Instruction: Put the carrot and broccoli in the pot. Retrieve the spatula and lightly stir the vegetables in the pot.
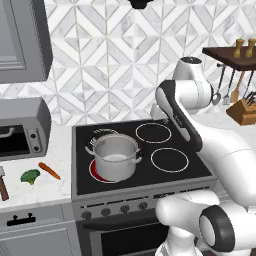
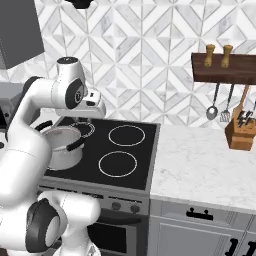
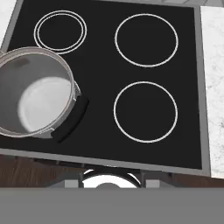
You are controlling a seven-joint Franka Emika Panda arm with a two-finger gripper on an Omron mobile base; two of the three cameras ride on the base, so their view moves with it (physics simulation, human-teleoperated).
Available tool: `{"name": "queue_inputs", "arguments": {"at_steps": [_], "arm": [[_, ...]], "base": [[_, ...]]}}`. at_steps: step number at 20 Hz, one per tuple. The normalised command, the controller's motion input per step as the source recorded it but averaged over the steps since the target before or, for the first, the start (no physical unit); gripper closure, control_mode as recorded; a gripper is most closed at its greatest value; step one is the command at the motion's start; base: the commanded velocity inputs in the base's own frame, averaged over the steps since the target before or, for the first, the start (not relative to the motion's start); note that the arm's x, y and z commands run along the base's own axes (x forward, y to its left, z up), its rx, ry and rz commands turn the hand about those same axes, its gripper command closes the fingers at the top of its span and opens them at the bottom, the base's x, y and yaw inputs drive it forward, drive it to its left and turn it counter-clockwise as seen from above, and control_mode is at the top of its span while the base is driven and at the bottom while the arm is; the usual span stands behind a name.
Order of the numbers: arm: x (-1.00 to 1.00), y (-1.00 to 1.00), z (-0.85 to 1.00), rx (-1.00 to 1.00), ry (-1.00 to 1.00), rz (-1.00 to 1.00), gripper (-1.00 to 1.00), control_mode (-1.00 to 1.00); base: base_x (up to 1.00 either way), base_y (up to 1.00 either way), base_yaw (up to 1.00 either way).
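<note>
A black cooktop (image 1: pixel 165 145) with white burner rings sits between marble counters (image 2: pixel 200 165); a grey toaster oven (image 1: pixel 20 127) stands left, a knife block (image 2: pixel 239 132) and hanging utensils (image 2: pixel 218 107) right, beneath a dark shelf (image 2: pixel 225 70)

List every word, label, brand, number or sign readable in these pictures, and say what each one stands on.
None: no readable text stands anywhere in these pictures.
The stove bears plain white burner rings, no lettering; its knobs show no marks.
The toaster oven has two dials, too small to show any markings.
The pot, knife block and wall shelf carry no label.
</note>
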Motion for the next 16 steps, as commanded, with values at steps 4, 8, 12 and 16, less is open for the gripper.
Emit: {"name": "queue_inputs", "arguments": {"at_steps": [4,8,12,16], "arm": [[0.00,0.01,0.00,0.00,0.00,0.00,-1.00,1.00],[0.00,0.00,0.00,0.00,0.00,0.00,-1.00,1.00],[0.00,0.00,0.00,0.00,0.00,0.00,-1.00,1.00],[0.00,0.00,0.00,0.00,0.00,0.00,-1.00,1.00]], "base": [[0.00,0.55,0.00],[0.00,1.00,-0.07],[0.03,1.00,-0.07],[0.02,0.44,0.00]]}}
